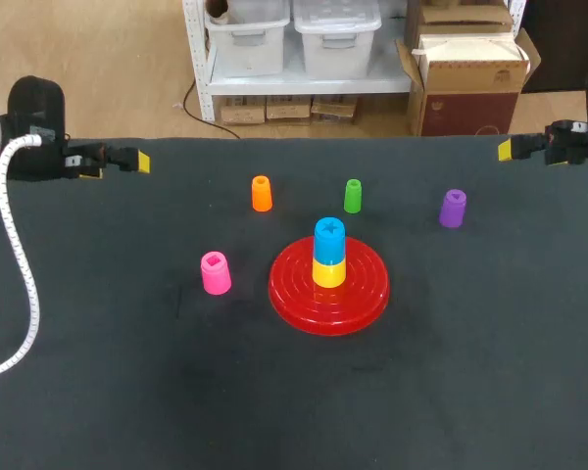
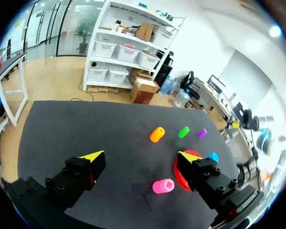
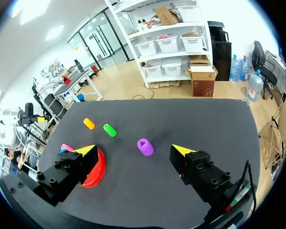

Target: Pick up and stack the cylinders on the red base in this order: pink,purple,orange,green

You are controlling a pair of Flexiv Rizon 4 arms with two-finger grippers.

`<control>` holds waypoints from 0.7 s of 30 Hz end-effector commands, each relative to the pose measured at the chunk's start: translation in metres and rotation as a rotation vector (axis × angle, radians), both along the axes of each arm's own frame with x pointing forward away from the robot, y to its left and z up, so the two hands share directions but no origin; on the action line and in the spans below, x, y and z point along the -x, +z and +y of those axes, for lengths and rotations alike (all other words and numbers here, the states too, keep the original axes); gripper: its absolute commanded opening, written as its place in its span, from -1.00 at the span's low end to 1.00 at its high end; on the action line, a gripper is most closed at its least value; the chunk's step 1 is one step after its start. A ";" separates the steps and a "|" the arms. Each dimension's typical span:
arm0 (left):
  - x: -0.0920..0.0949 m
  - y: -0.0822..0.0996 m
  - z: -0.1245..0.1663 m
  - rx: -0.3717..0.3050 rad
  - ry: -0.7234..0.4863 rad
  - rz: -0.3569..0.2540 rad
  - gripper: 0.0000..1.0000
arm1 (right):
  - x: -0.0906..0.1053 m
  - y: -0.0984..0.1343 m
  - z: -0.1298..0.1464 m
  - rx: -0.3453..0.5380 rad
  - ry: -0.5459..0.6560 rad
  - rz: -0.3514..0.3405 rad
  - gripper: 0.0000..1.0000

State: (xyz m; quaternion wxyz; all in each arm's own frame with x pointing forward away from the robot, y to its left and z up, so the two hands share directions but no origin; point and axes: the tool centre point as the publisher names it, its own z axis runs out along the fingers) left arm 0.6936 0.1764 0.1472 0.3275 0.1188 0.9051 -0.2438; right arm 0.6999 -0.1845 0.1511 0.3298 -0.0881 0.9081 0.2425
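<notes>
Head view: we look down on a dark surface (image 1: 470,392) that carries every piece, with the red base (image 1: 365,294) near its middle.
Arms: our left arm (image 1: 34,117) sits far to the left of the red base, at the surface's back edge. Our right arm (image 1: 578,142) sits far to the right of the red base, at the same edge.
Base: the red base is a round, ribbed disc lying flat.
Fingers: the left fingers (image 1: 140,162) and the right fingers (image 1: 506,149) are both well apart from the red base. In each wrist view we see the two yellow tips spread wide with nothing between them and touching nothing.
Stack: a yellow cylinder (image 1: 328,273) stands upright at the centre of the red base, with a blue cylinder (image 1: 329,238) on top of it.
Pink: the pink cylinder (image 1: 216,273) stands upright just left of the red base, not touching it.
Orange: the orange cylinder (image 1: 262,194) stands behind the red base, to its left.
Green: the green cylinder (image 1: 353,196) stands near the back of the red base, apart from the rim.
Purple: the purple cylinder (image 1: 453,209) stands behind and right of the red base, the farthest of the four from it.
</notes>
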 end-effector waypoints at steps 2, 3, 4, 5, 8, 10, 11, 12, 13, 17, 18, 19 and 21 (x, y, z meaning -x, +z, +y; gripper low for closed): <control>0.002 0.012 0.004 -0.108 -0.524 -0.102 1.00 | 0.000 0.000 0.000 -0.001 0.001 0.000 1.00; 0.003 0.014 0.006 -0.142 -0.614 -0.149 1.00 | 0.000 0.000 0.000 -0.001 0.001 0.000 1.00; 0.006 0.015 0.009 -0.180 -0.725 -0.208 1.00 | 0.000 0.000 0.000 -0.001 0.001 0.000 1.00; 0.009 0.016 0.012 -0.204 -0.818 -0.258 1.00 | 0.000 0.000 0.000 -0.001 0.001 0.000 1.00; 0.017 0.022 0.020 -0.257 -1.021 -0.322 1.00 | 0.000 0.000 0.000 -0.001 0.001 0.000 1.00; 0.022 0.022 0.026 -0.307 -1.136 -0.384 1.00 | 0.000 0.000 0.000 -0.001 0.001 0.000 1.00; 0.025 0.019 0.030 -0.345 -1.190 -0.426 1.00 | 0.000 0.000 0.000 -0.001 0.001 0.000 1.00; 0.026 0.017 0.031 -0.354 -1.202 -0.439 1.00 | 0.000 0.000 0.000 -0.001 0.001 0.000 1.00; 0.027 0.015 0.032 -0.355 -1.194 -0.442 1.00 | 0.000 0.000 0.000 -0.001 0.001 0.000 1.00; 0.037 0.008 0.037 -0.321 -1.157 -0.422 1.00 | 0.000 0.000 0.000 -0.001 0.001 0.000 1.00; 0.040 0.007 0.037 -0.327 -1.152 -0.440 1.00 | 0.000 0.000 0.000 -0.001 0.001 0.000 1.00; 0.044 0.007 0.037 -0.327 -1.158 -0.459 1.00 | 0.000 0.000 0.000 -0.001 0.001 0.000 1.00; 0.054 0.009 0.036 -0.308 -1.164 -0.463 1.00 | 0.000 0.000 0.000 -0.001 0.001 0.000 1.00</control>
